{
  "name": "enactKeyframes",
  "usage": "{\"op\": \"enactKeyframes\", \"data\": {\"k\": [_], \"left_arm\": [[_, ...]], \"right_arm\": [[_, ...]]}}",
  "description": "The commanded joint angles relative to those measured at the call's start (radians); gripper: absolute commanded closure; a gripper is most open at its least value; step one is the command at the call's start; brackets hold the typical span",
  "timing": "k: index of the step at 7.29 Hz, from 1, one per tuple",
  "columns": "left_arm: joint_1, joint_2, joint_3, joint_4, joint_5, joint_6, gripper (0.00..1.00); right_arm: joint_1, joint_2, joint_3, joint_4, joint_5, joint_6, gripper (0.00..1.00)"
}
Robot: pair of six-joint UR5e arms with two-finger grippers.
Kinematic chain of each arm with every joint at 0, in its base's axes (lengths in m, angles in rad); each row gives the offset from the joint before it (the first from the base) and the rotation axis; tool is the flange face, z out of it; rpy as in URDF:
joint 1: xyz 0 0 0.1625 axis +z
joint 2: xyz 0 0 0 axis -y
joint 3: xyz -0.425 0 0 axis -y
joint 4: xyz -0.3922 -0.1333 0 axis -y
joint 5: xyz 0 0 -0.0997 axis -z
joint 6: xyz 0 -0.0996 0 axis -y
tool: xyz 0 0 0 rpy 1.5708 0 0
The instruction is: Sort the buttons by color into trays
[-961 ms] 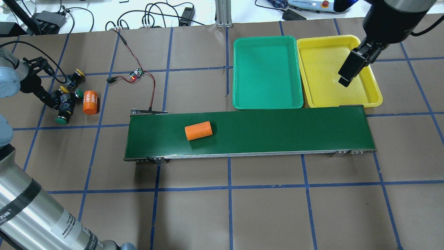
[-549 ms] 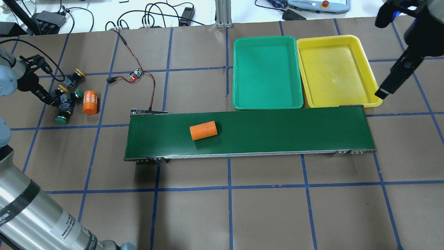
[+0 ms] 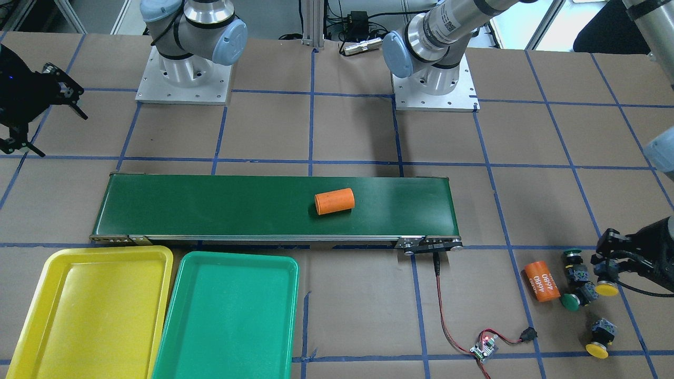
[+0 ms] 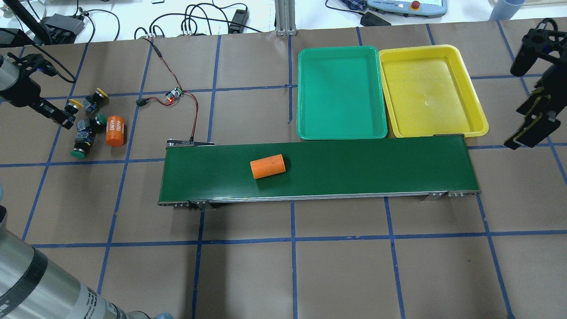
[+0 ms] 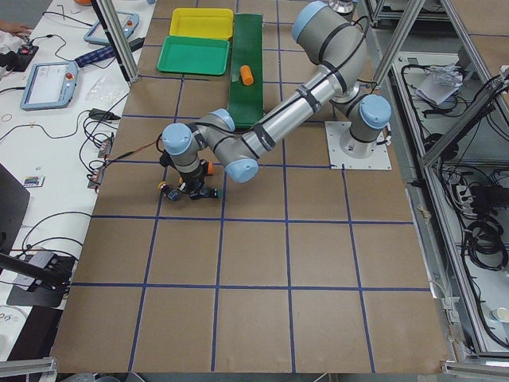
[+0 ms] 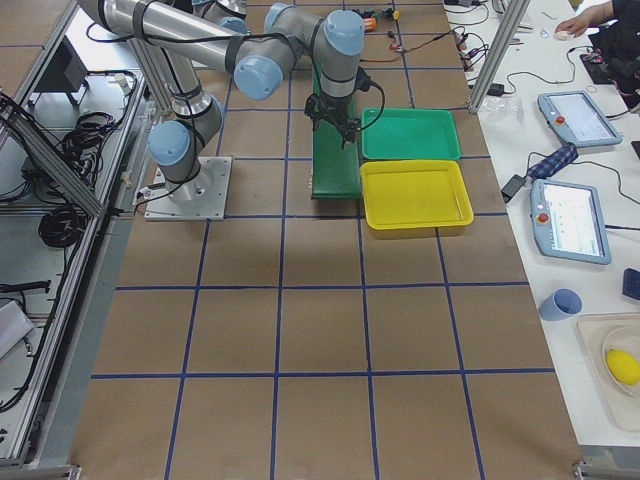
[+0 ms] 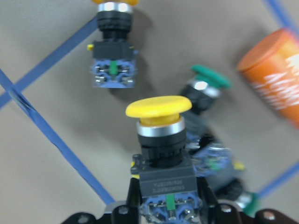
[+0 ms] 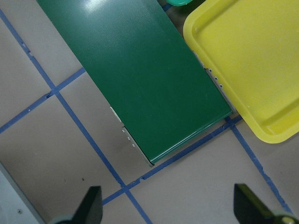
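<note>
At the table's left end the left gripper [image 7: 168,211] is clamped on the blocky black-and-grey body of a yellow mushroom-capped push button [image 7: 159,108], cap pointing away from the wrist. The second yellow button [image 4: 102,92] and two green-capped buttons [image 4: 78,153] lie close by on the brown paper, beside an orange cylinder marked "4680" [image 4: 115,130]. A plain orange cylinder [image 4: 267,166] lies on the long dark-green conveyor belt [image 4: 376,166]. Beyond it, side by side, sit the shallow green plastic tray [image 4: 341,134] and the shallow yellow plastic tray [image 4: 484,129]. The right gripper [image 8: 170,204] hangs past the belt's end – jaws spread wide, holding nothing.
</note>
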Motion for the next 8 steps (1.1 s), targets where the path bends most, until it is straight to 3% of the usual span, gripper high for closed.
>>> {"op": "enactKeyframes", "data": {"k": [1, 4, 5, 8], "left_arm": [[-0.1, 0.144, -0.206, -0.033, -0.022, -0.389, 1.0], [-0.368, 0.336, -0.328, -0.044, -0.003, -0.362, 1.0], [-0.469, 0.381, -0.375, -0.03, 0.052, -0.32, 1.0], [-0.558, 0.476, -0.484, 0.034, 0.056, 0.109, 1.0]], "right_arm": [[0.005, -0.002, 0.145, -0.156, 0.017, -0.148, 0.0], [0.072, 0.045, 0.207, -0.238, 0.011, -0.295, 0.0], [0.104, 0.048, 0.208, -0.275, 0.005, -0.289, 0.0], [0.132, 0.074, 0.213, -0.259, 0.001, -0.292, 0.0]]}}
